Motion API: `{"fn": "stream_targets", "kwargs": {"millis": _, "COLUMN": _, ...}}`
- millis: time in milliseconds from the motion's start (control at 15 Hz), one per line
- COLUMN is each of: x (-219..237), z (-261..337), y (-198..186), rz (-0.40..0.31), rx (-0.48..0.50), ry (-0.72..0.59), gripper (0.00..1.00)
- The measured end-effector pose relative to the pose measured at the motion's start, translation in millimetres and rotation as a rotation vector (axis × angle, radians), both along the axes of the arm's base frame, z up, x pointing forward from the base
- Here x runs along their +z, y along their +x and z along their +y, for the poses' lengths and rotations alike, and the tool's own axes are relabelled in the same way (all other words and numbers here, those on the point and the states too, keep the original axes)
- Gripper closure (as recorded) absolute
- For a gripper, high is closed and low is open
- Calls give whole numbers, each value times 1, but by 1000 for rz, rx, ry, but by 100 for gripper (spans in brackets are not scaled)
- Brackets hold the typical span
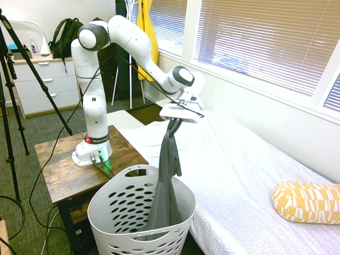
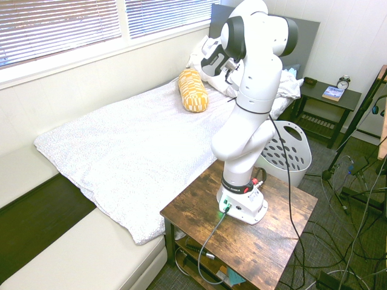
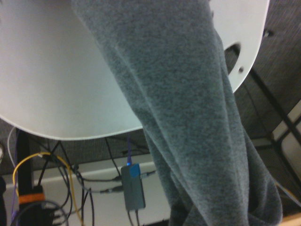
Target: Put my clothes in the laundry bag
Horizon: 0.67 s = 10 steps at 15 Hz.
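Observation:
My clothes, one plain charcoal-grey garment (image 1: 168, 180), hang straight down from my gripper (image 1: 173, 123), which is shut on the top of the fabric. The lower end of the clothes reaches inside the laundry bag (image 1: 114, 210), a round white plastic basket with oval holes that stands on the floor between the wooden table and the bed. The wrist view is filled by the grey fabric (image 3: 183, 113) hanging over the basket's white rim (image 3: 56, 80). From the other side, the arm hides the gripper and the clothes; only part of the laundry bag (image 2: 290, 154) shows behind it.
A bed with a white cover (image 1: 249, 170) lies right of the basket, with a yellow patterned pillow (image 1: 308, 202) on it. The arm's base sits on a wooden table (image 1: 58, 170). A yellow garment (image 1: 146, 26) hangs at the back by the window. Cables lie on the floor.

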State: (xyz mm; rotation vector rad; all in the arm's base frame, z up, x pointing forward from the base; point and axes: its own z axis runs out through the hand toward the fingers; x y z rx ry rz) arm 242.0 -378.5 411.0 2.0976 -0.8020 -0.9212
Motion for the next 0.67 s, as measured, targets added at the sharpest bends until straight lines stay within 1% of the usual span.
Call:
{"fn": "stream_targets", "kwargs": {"millis": 133, "x": -21, "z": 0, "y": -36, "rz": 84, "rx": -14, "ry": 2, "gripper": 100}}
{"fn": "stream_targets", "kwargs": {"millis": 200, "x": -41, "z": 0, "y": -47, "rz": 82, "rx": -9, "ry": -7, "gripper": 0}}
{"fn": "stream_targets", "kwargs": {"millis": 267, "x": -65, "z": 2, "y": -52, "rz": 29, "rx": 3, "ry": -29, "gripper": 0}}
{"fn": "stream_targets", "kwargs": {"millis": 333, "x": -91, "z": 4, "y": -55, "rz": -44, "rx": 9, "ry": -55, "gripper": 0}}
{"fn": "stream_targets", "kwargs": {"millis": 467, "x": -147, "z": 10, "y": -65, "rz": -142, "rx": 15, "ry": -88, "gripper": 0}}
{"fn": "stream_targets", "kwargs": {"millis": 533, "x": -176, "z": 14, "y": -71, "rz": -178, "rx": 1, "ry": -86, "gripper": 0}}
{"fn": "stream_targets", "kwargs": {"millis": 600, "x": -202, "z": 17, "y": -74, "rz": -198, "rx": -8, "ry": -83, "gripper": 0}}
{"fn": "stream_targets", "kwargs": {"millis": 667, "x": -222, "z": 18, "y": -75, "rz": -200, "rx": -13, "ry": -80, "gripper": 0}}
